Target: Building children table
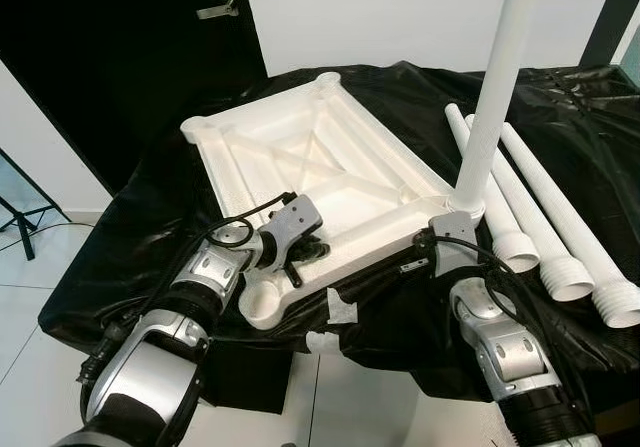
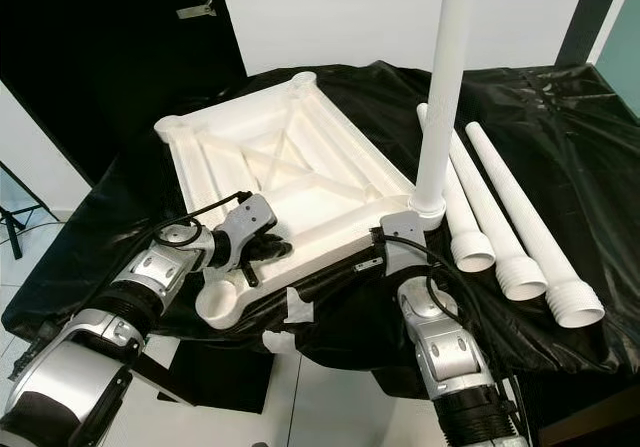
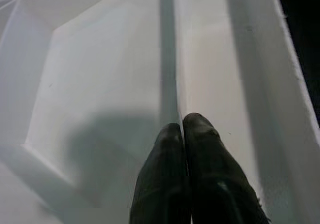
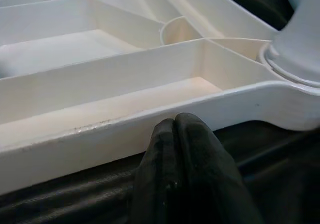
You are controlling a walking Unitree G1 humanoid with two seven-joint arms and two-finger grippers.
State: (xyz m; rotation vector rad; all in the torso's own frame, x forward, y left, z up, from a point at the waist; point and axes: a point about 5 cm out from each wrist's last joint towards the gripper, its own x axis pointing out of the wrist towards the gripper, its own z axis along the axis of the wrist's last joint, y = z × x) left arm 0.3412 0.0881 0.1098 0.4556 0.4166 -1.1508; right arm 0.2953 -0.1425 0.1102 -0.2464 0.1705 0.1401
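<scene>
The white tabletop (image 1: 335, 182) lies upside down on a black-draped surface, ribs facing up. One white leg (image 1: 495, 97) stands upright in its near right corner socket. My left gripper (image 1: 303, 255) rests on the near left part of the tabletop, just beyond the empty corner socket (image 1: 262, 302). Its fingers (image 3: 200, 134) are shut and lie along a rib. My right gripper (image 4: 175, 124) is shut with its tips against the outside of the near rim (image 4: 100, 134), close to the standing leg's base (image 4: 295, 53).
Three loose white legs (image 1: 540, 212) lie side by side on the black cloth (image 1: 590, 137) at the right. White tape patches (image 1: 342, 307) stick to the cloth's near edge. A black door (image 1: 120, 57) stands behind at the left, over white floor tiles (image 1: 30, 297).
</scene>
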